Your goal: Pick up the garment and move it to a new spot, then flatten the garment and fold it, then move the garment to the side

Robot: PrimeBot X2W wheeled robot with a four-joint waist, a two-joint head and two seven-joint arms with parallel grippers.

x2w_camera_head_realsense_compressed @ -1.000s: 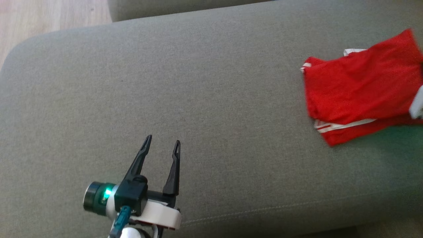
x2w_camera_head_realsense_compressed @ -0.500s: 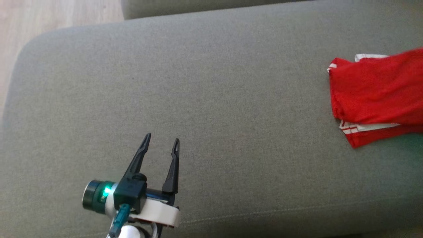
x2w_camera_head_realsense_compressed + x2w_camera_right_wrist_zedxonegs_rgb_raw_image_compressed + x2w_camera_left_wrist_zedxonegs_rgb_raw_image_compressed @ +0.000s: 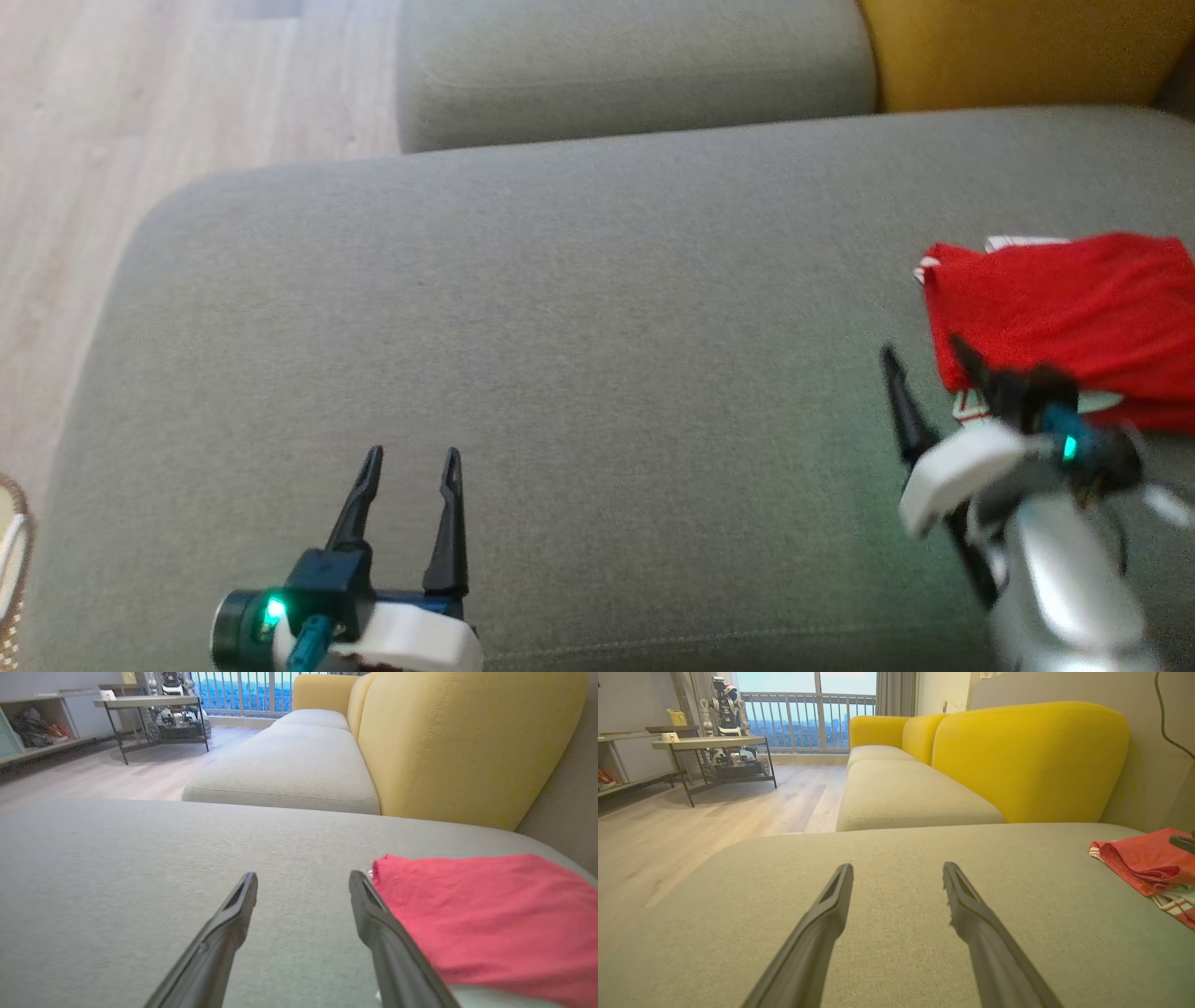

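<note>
At the far left we see a pale wood-plank floor (image 3: 93, 140), smooth and faintly grained. Next to it begins the broad grey seat cushion (image 3: 597, 308), a slab with rounded corners in a coarse, matte weave, with a stitched seam along its near edge. Over its lower left part is our left gripper (image 3: 412, 455). Its two long dark fingers are slim, tapered and slotted near the tips, and they stand apart with nothing between them.

Behind this cushion lies a second cushion (image 3: 635, 65) in the same grey weave. To its right is a plump yellow backrest (image 3: 1008, 47) with a fine, tight cloth surface.

Further right, our right gripper (image 3: 922, 350) is blurred in the head view. The right wrist view shows its fingers spread and holding nothing. One fingertip lies at the garment's near corner, and we cannot tell whether it touches.

The red garment (image 3: 1074, 299) lies on the right part of the cushion. It is thin, soft cloth folded into a roughly rectangular pad, lightly wrinkled, with white-striped trim showing at its left edge and beneath it.
</note>
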